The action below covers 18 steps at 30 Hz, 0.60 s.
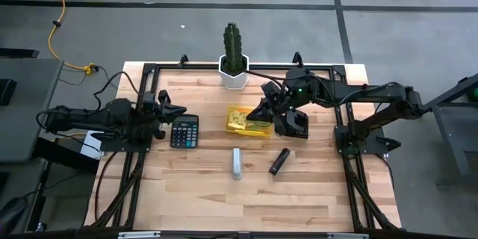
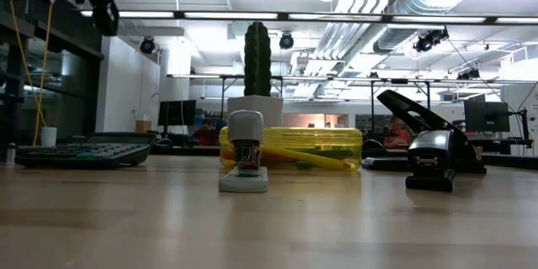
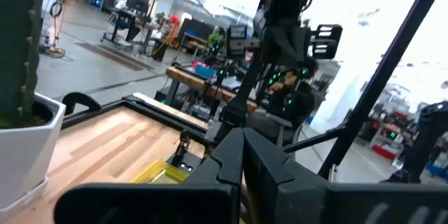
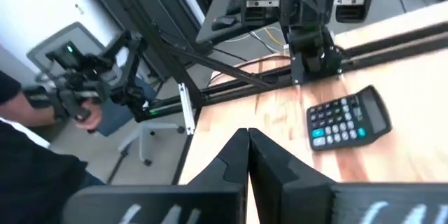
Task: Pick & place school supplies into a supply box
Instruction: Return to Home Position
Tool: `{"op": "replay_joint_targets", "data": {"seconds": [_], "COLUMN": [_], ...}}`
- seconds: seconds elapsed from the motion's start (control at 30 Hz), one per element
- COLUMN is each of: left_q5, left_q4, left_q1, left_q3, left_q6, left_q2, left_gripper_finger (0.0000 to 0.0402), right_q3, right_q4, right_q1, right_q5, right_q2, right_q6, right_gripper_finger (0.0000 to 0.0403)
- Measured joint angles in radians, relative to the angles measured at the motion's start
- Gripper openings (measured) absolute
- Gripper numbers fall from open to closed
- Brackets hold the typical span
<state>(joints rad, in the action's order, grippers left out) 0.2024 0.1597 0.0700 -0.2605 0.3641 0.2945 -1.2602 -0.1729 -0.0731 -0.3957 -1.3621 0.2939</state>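
From the high view, the yellow supply box (image 1: 240,119) lies mid-desk (image 1: 194,194), its long axis running left to right. The right gripper (image 1: 261,110) is at its right end, far nearer than the left gripper (image 1: 173,110), which waits beside the calculator (image 1: 184,131).

In the low view, the box (image 2: 290,145) sits behind the stapler (image 2: 245,161).

In the left wrist view, that gripper's (image 3: 243,152) fingers are pressed together, holding nothing.

In the right wrist view, the gripper (image 4: 246,147) is likewise together and bare. Its way home probably leads rightward, away from the box.

1. Worktop (image 1: 224,194): pale wood planks, smooth, with a soft sheen.
2. Box (image 2: 290,145): translucent yellow plastic, glossy.
3. Pot (image 1: 233,81): white, smooth, slightly glossy.
4. Stapler (image 2: 245,128): shiny metal top on a pale base.
5. Calculator (image 1: 184,131): matt black plastic.
6. Punch (image 2: 431,155): glossy black, with bright highlights.
7. Right hand (image 4: 246,136): matt dark plastic.
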Motion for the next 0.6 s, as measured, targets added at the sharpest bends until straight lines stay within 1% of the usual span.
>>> {"op": "replay_joint_targets", "data": {"seconds": [0.17, 0.4, 0.47, 0.6], "left_q5": [0.008, 0.029, 0.034, 0.044], "left_q4": [0.001, -0.001, 0.029, -0.052], "left_q1": [0.000, 0.000, 0.000, 0.002], "left_q3": [0.098, 0.210, 0.247, 0.248], "left_q6": [0.009, 0.052, 0.052, 0.047], "left_q2": [-0.141, -0.288, -0.289, -0.283], "left_gripper_finger": [0.0000, 0.0000, 0.0000, 0.0000], "right_q3": [0.000, 0.000, 0.000, 0.000], "right_q4": [-0.025, -0.026, -0.026, -0.025], "right_q1": [0.004, 0.015, 0.015, 0.015], "right_q5": [0.001, -0.017, -0.020, -0.040], "right_q2": [0.000, 0.000, 0.000, 0.000], "right_q6": [0.098, 0.099, 0.099, 0.102], "right_gripper_finger": [0.0000, 0.0000, 0.0000, 0.0000]}}
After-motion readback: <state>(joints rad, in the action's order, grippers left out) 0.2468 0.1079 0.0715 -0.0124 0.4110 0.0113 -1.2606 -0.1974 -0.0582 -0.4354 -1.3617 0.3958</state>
